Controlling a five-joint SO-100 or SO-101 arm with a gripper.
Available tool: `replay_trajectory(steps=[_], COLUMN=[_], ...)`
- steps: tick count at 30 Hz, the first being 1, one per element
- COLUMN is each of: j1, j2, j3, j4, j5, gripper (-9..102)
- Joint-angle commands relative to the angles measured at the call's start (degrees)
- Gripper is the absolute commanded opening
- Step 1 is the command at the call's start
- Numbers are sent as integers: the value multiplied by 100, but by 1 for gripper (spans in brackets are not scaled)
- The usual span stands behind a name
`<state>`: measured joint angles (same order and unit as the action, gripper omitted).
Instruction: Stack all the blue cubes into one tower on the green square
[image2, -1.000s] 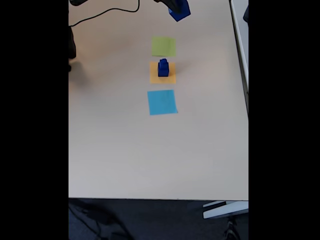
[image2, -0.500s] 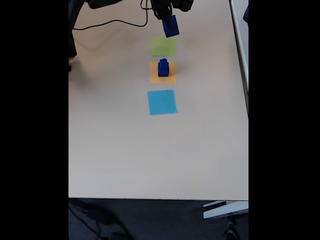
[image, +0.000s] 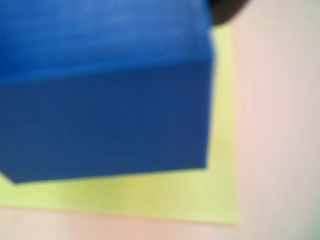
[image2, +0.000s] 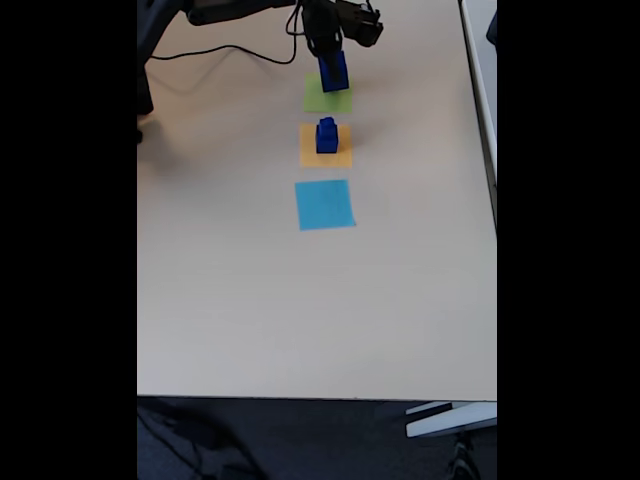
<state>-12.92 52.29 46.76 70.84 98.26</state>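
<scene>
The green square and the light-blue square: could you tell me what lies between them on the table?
In the fixed view, an orange square lies between the green square and the light-blue square, carrying two stacked blue cubes.

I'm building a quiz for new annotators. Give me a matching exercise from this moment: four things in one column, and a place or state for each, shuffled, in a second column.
Things:
1. large blue cube
2. two stacked blue cubes
3. light-blue square
4. black cable

Places or states:
A. bare, nearest the camera in the fixed view
B. on the orange square
C. lying on the table near its far edge
D. held by the gripper over the green square

Pairs: 1-D, 2-B, 3-A, 4-C
</scene>
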Motion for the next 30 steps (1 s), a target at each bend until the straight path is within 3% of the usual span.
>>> replay_trajectory(steps=[1,30], j1=[79,-35], j2=[105,-413], j3=[-264,-299], j4=[18,158], j5=[-123,396], gripper=[8,7])
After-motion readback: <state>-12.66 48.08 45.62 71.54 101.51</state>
